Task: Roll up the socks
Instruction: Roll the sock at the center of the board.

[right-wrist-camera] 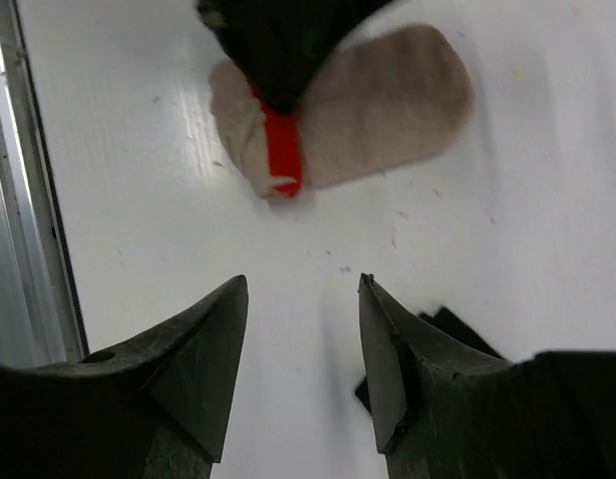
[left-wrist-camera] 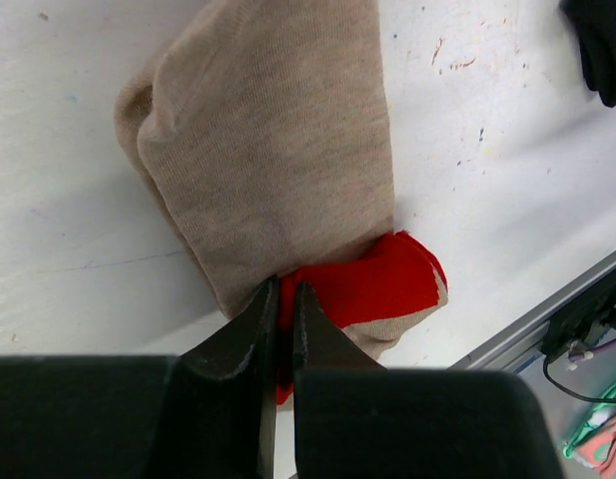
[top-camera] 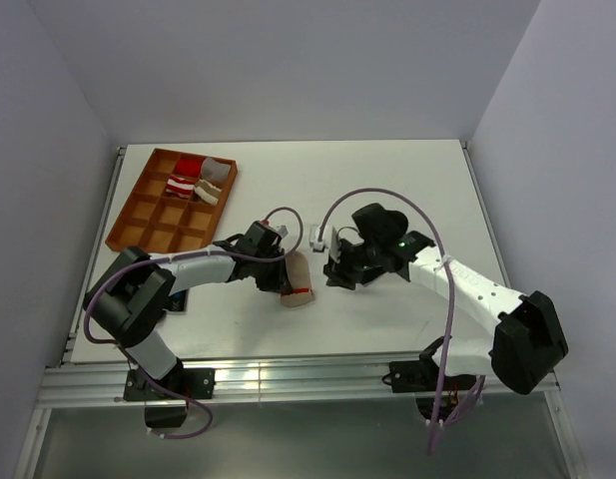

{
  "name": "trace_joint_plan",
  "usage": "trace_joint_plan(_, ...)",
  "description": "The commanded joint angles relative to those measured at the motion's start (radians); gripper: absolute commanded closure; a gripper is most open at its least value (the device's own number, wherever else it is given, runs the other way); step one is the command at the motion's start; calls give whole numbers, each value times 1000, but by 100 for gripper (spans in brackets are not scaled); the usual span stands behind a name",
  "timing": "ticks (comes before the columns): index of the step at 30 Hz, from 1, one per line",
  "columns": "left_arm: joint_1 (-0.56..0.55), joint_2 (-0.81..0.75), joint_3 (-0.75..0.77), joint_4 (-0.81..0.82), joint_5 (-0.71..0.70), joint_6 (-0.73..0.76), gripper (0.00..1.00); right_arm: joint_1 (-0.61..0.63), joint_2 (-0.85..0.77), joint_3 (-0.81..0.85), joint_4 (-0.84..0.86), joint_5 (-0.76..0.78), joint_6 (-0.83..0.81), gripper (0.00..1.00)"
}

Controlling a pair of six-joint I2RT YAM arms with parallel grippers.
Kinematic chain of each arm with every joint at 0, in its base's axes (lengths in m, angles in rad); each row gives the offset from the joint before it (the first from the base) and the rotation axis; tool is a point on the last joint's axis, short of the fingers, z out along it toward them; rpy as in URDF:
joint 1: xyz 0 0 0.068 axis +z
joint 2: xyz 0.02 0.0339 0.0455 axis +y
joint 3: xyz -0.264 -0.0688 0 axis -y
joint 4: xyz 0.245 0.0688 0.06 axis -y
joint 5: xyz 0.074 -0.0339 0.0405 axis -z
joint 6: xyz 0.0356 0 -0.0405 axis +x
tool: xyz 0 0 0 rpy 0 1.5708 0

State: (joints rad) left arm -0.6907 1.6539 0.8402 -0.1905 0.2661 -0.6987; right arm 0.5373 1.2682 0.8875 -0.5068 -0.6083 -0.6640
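Note:
A beige sock with a red cuff [top-camera: 299,280] lies folded on the white table near the middle front. It shows in the left wrist view [left-wrist-camera: 268,150] and in the right wrist view [right-wrist-camera: 367,105]. My left gripper [top-camera: 280,282] is shut on the sock's red cuff edge [left-wrist-camera: 372,284], its jaws pinched on the fabric [left-wrist-camera: 287,299]. My right gripper [top-camera: 336,274] is open and empty, just right of the sock, hovering over bare table [right-wrist-camera: 303,284].
An orange compartment tray [top-camera: 148,222] stands at the back left and holds rolled socks [top-camera: 188,182] in its far cells. The table's metal front rail [top-camera: 288,379] runs along the near edge.

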Motion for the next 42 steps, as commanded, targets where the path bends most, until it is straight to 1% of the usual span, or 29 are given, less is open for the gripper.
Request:
trace_joint_plan(1, -9, 41, 7, -115, 15, 36, 100, 139, -18, -39, 155, 103, -2, 44)
trace_joint_plan(5, -9, 63, 17, -119, 24, 41, 100, 245, 40, -36, 177, 163, -9, 45)
trace_joint_plan(11, -10, 64, 16, -110, 39, 38, 100, 345, 151, -21, 229, 277, -25, 46)
trace_joint_plan(17, -9, 61, 0, -104, 50, 41, 100, 397, 238, -19, 283, 369, -35, 47)
trace_joint_plan(28, -7, 83, 14, -78, 78, 33, 99, 452, 322, -9, 292, 418, -39, 48)
trace_joint_plan(30, -6, 87, 13, -63, 84, 28, 99, 454, 330, -1, 280, 426, -36, 52)
trace_joint_plan(32, -6, 93, 8, -49, 97, 16, 98, 454, 336, 5, 275, 441, -29, 53)
trace_joint_plan(35, -3, 93, 4, -27, 102, -4, 95, 455, 359, 42, 219, 440, -16, 65)
trace_joint_plan(36, 0, 89, -1, -18, 105, -13, 92, 455, 365, 45, 200, 438, -13, 71)
trace_joint_plan(37, 3, 81, -7, 9, 110, -37, 90, 452, 367, 45, 194, 432, -11, 73)
trace_joint_plan(38, 8, 69, -25, 48, 123, -51, 88, 452, 373, 50, 176, 424, -3, 77)
trace_joint_plan(39, 11, 69, -36, 48, 131, -67, 86, 449, 375, 50, 163, 411, -2, 78)
trace_joint_plan(41, 16, 52, -62, 104, 137, -116, 82, 440, 375, 62, 142, 368, 10, 80)
trace_joint_plan(42, 16, 40, -70, 121, 137, -131, 80, 426, 375, 68, 125, 355, 14, 83)
